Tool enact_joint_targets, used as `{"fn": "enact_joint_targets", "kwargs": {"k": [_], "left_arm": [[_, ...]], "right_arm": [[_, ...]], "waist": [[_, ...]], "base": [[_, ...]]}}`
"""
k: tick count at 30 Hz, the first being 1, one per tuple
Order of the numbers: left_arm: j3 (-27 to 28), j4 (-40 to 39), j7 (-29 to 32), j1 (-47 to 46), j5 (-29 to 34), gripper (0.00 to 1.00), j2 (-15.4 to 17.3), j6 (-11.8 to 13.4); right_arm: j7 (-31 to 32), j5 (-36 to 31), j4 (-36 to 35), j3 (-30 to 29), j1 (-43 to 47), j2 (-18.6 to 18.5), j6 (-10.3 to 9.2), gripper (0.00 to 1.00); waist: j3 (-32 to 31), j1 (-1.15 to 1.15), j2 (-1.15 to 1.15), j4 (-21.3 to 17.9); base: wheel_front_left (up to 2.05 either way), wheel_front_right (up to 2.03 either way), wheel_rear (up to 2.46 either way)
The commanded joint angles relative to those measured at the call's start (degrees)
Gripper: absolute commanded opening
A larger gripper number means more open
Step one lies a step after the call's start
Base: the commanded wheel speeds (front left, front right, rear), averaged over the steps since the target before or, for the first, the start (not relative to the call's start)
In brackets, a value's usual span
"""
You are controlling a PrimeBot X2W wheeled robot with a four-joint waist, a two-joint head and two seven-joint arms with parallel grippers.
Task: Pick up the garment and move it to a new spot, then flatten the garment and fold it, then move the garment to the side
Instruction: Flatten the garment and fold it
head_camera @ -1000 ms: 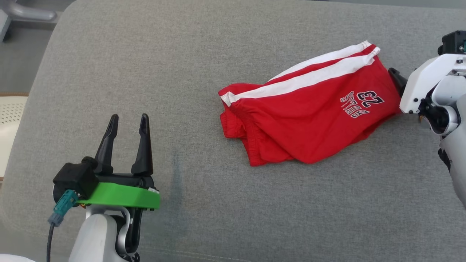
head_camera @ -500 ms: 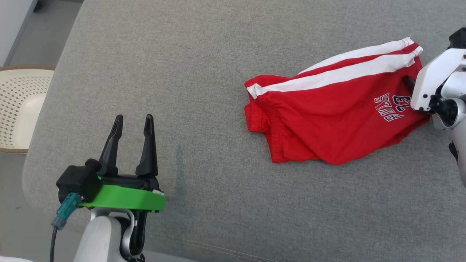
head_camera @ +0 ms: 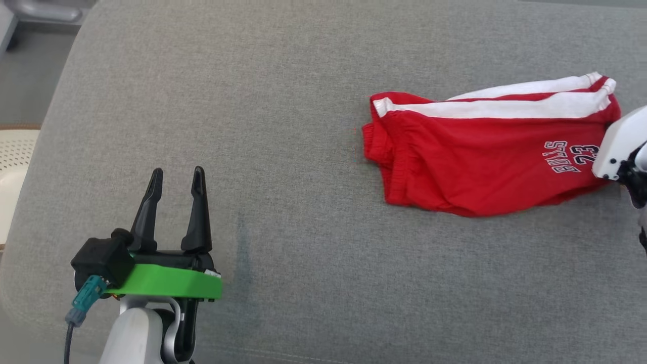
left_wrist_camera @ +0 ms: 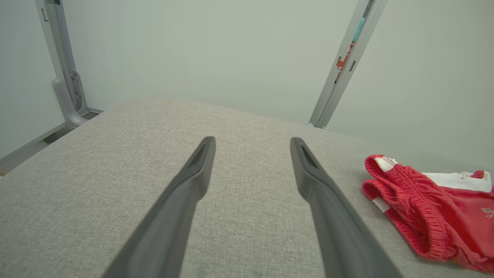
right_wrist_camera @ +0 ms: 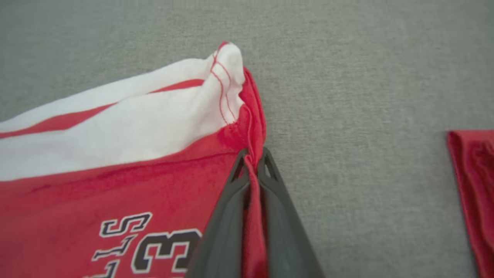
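At the far left edge of the head view, part of a pale perforated basket [head_camera: 12, 156] sits beside the worktop [head_camera: 303, 91], which is covered in grey woven fabric. The left tool [head_camera: 178, 172] hovers over the near left part of that worktop. It is released, its two dark fingers spread with nothing between them and pointing toward the far side. In the left wrist view two grey metal posts [left_wrist_camera: 343, 65] rise behind the worktop's far edge.

To the right, well apart from the left tool, the red shorts [head_camera: 485, 162] lie crumpled on the worktop. Their waistband is toward the left, two white stripes run along the far edge, and dark lettering with the number 23 sits near the right end. The right tool [right_wrist_camera: 254, 152] is clenched on the shorts' right edge, with a fold of red cloth pinched between its fingers just beside the end of the white stripe. Its white casing [head_camera: 619, 144] covers that corner in the head view. Further right in the right wrist view is another strip of red cloth [right_wrist_camera: 472, 185]; I cannot tell whether it belongs to the shorts.
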Motion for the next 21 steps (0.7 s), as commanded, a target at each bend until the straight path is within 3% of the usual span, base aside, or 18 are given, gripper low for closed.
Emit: {"fn": "enact_joint_targets", "kwargs": {"k": [1,8,12,21], "left_arm": [[0.0,0.1,-0.1,1.1,0.2,1.0,0.6,-0.2],[-0.5,0.8,-0.1,2.6,0.3,1.0,0.9,-0.1],[-0.8,1.2,-0.1,3.4,0.2,1.0,1.1,-0.1],[-1.8,1.5,-0.1,4.6,-0.6,1.0,1.3,-0.1]], "right_arm": [[-1.0,-1.2,-0.6,-1.3,1.2,-0.7,-0.15,0.0],[-3.8,-8.5,-5.8,-9.7,4.7,-1.2,-0.14,0.0],[-3.0,-11.7,-11.7,-11.3,6.3,1.3,-0.13,0.0],[5.7,-12.5,-27.5,-1.5,10.0,10.3,-0.13,0.0]], "waist": [[-2.2,0.0,0.0,-2.2],[-5.2,0.0,0.0,-4.2],[-6.4,0.0,0.0,-4.4],[-8.4,0.0,0.0,-3.5]], "base": [[0.0,0.0,0.0],[0.0,0.0,0.0],[0.0,0.0,0.0],[0.0,0.0,0.0]]}}
